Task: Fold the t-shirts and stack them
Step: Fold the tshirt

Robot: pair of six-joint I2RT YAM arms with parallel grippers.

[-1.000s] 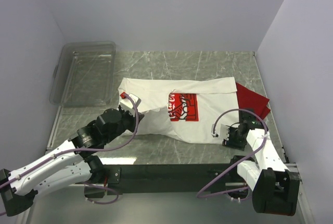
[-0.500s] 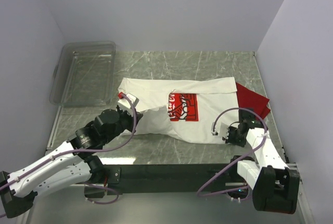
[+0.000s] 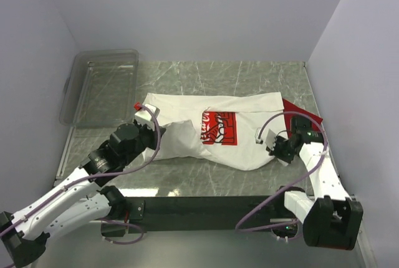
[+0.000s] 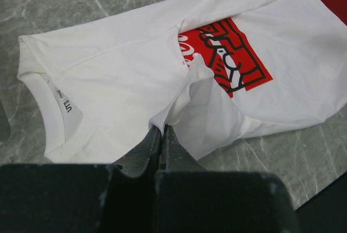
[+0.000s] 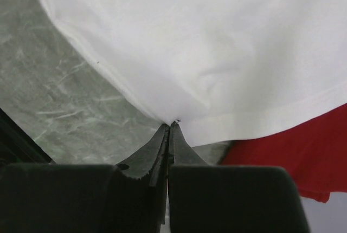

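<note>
White cloth fills the middle of the top view: the white t-shirt is spread across the marbled table with its red chest print facing up, and the red t-shirt is seen poking out from under its right end. A clear plastic bin is set at the far left, apart from both shirts. The left gripper is placed at the white shirt's near left edge, the right gripper at its near right corner. From the left wrist, the two fingers are seen pressed together with no gap, and a raised fold of white cloth is pinched between their tips; the collar and its label lie to the left, the print beyond the fold. From the right wrist, the fingers are likewise closed tight, and the hemmed edge of the white t-shirt is caught at their tips and drawn up to them, with the red t-shirt shown beneath it at the lower right.
</note>
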